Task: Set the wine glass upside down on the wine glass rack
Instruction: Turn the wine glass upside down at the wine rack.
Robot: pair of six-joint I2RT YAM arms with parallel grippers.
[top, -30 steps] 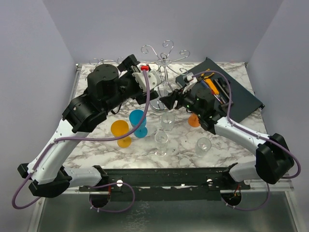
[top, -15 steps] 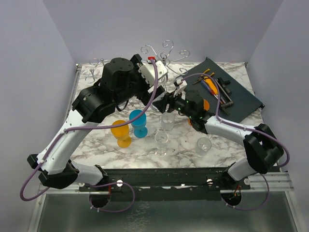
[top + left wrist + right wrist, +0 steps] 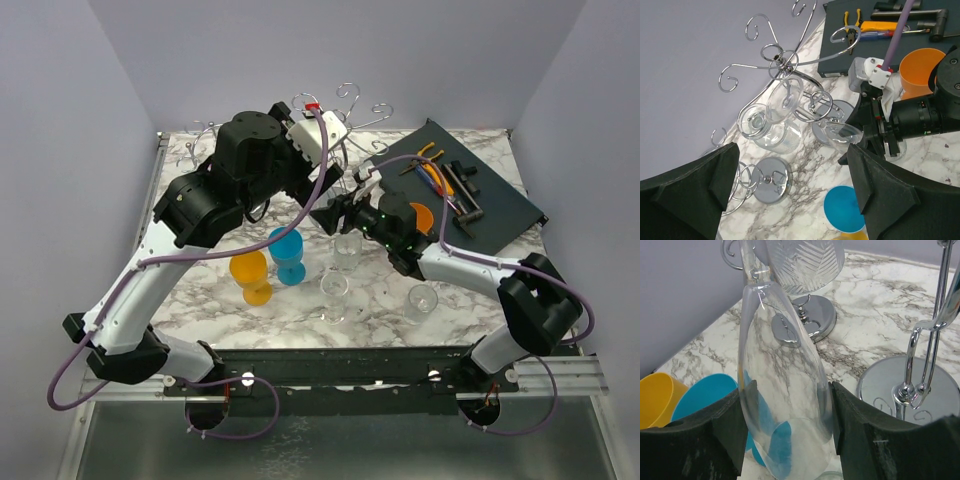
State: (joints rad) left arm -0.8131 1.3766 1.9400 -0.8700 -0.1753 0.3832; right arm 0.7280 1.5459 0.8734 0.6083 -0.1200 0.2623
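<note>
**Wine glass gripped at the rack, not yet hung.**

The right pincer point(image 3: 787, 425) clamps the bowl of a clear stemmed wine glass point(image 3: 780, 365), tilted at centre frame, stem reaching toward the chrome wire wine glass rack point(image 3: 782, 62). Whether its foot has caught a hook I cannot tell, so seating and letting go look left to do. One clear hung glass point(image 3: 777, 135) already dangles upside down there. The left pincer point(image 3: 792, 165) is spread wide, holding nothing, above the rack. The white marbled surface point(image 3: 380, 290) carries three clear tumblers point(image 3: 333, 290) at lower centre, a yellow plastic goblet point(image 3: 248, 270) and a blue plastic goblet point(image 3: 288, 250) to their left, and a dark tool tray point(image 3: 500, 200) at upper right. Beyond stand plain pale lilac walls point(image 3: 450, 60).
</note>
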